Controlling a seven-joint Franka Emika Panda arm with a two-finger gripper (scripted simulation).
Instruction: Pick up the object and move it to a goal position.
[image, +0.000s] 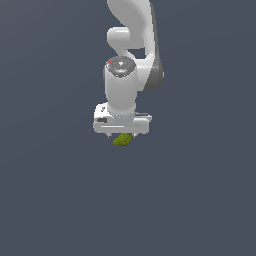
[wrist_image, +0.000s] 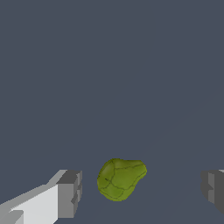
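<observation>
Exterior view: white arm (image: 131, 45) coming down from the top edge, wrist pointing straight down, hand (image: 121, 136) at the bottom of it. Small olive-green object (image: 122, 139) directly under the hand body, poking out below it, roughly centred between the two short fingertips (fingertips barely visible here, mostly hidden behind the hand body). Plain dark grey-blue surface all round; cannot tell from this view whether the object sits on it or hangs clear.

Wrist view, left to right: one finger (wrist_image: 65, 194) with a grey pad on a white body, then a gap, then the object (wrist_image: 120, 178), then a wider gap, then the other grey pad (wrist_image: 214, 190) cut off by the frame edge. Hand (wrist_image: 141, 192) open wide, jaws well apart. Object between the pads but touching neither, nearer the first finger than the second. Lumpy shape, faceted surface with dark crease lines, yellow-green on the lit side (darker underneath). Nothing gripped.
</observation>
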